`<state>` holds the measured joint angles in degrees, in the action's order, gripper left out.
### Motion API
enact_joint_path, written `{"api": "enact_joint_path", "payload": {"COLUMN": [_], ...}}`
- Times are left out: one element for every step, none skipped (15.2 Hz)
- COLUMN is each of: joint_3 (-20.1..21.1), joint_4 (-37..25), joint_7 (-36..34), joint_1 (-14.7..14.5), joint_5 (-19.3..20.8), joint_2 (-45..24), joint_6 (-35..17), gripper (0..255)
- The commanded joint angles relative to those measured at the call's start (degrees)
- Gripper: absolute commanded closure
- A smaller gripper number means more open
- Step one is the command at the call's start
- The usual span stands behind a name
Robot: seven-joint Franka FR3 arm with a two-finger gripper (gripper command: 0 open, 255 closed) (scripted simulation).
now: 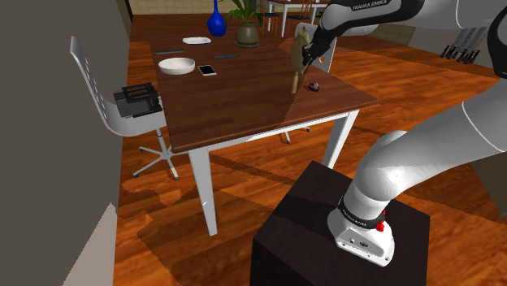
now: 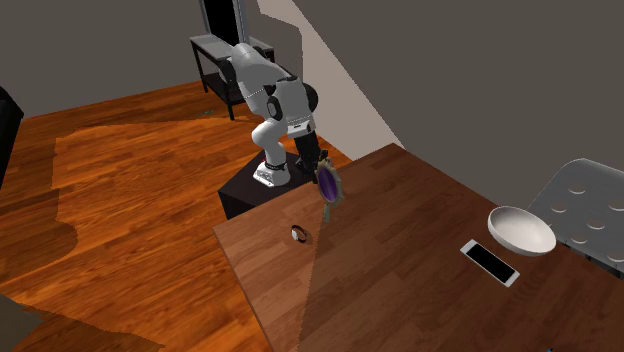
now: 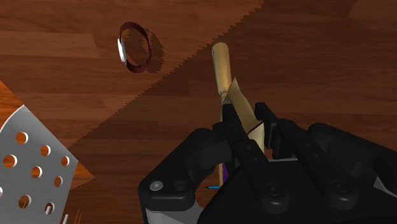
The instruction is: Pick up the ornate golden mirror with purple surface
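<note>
My black gripper (image 1: 308,51) is shut on the hand mirror (image 1: 297,50), clasping its golden oval frame. In the second exterior view the mirror (image 2: 331,184) shows its purple face, and the gripper (image 2: 321,170) holds it from above. The pale golden handle (image 3: 221,63) points down toward the brown wooden table (image 1: 244,97), near the table's edge closest to the stand. In the wrist view the fingers (image 3: 233,122) grip the frame on both sides, with the gripper (image 3: 250,122) right over it. Whether the handle's tip touches the tabletop I cannot tell.
A small dark red wristwatch (image 3: 133,48) lies on the table beside the handle. Farther along are a white bowl (image 1: 176,65), a phone (image 1: 207,71), a blue vase (image 1: 216,20) and a potted plant (image 1: 247,31). A white perforated chair (image 1: 97,77) stands at the table's far side.
</note>
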<state>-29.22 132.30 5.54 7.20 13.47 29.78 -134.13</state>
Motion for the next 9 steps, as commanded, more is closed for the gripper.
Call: {"api": "enact_joint_path", "payload": {"joint_3": [0.0,0.0,0.0,0.2,0.3,0.4,0.6,0.7,0.8], "joint_4": [0.0,0.0,0.1,-0.6,-1.3,-2.1,-2.8,-3.5,-4.3], "joint_7": [0.0,0.0,0.0,0.0,0.0,0.0,0.0,0.0,0.0], "joint_1": [0.0,0.0,0.0,0.0,-0.1,-0.1,-0.2,-0.2,-0.3], "joint_5": [0.0,0.0,0.0,-0.1,-0.1,-0.2,-0.3,-0.4,-0.5], "joint_2": [0.0,0.0,0.0,0.1,0.2,0.2,0.2,0.3,0.3], "joint_6": [0.0,0.0,0.0,0.8,1.5,2.3,3.1,3.8,4.6], "gripper": [255,255,255,255,255,255,255,255,255]}}
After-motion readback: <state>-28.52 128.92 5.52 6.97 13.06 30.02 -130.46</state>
